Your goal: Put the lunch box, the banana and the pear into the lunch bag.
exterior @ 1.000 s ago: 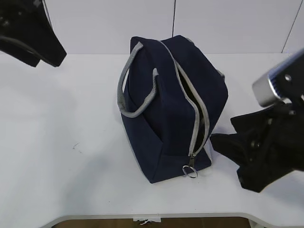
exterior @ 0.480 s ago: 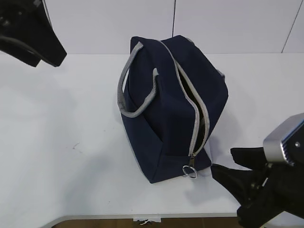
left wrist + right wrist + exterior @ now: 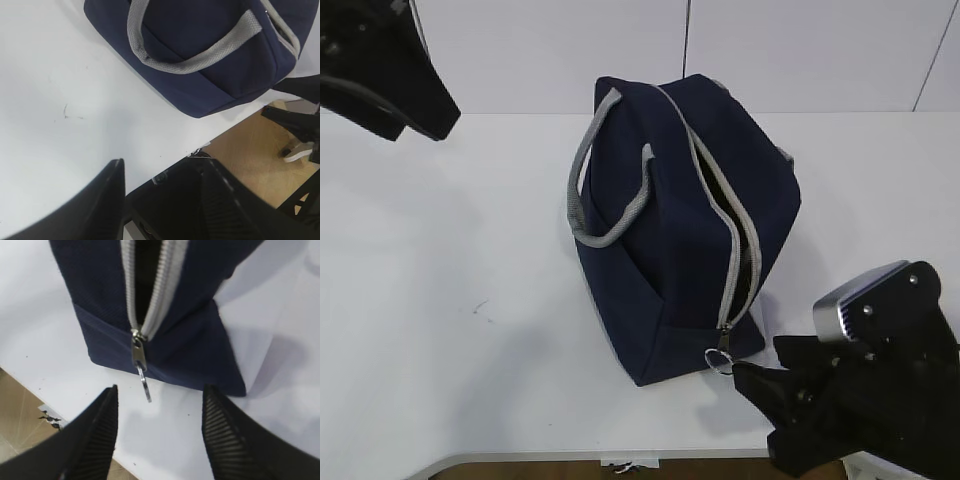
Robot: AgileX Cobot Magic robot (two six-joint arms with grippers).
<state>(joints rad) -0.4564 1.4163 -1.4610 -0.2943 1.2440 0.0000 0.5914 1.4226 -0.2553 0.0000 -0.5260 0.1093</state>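
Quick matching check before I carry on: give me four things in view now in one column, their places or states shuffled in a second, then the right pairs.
Things:
1. lunch bag
2. ring pull
3. left gripper
4. right gripper

States:
A. open, over the table's near edge, beside the bag's handle side
B. hangs from the slider at the low end of the zipper
C. open, fingers either side of the ring pull, not touching it
D. on the white table, zipper unzipped

Pairs: 1-D, 2-B, 3-A, 4-C
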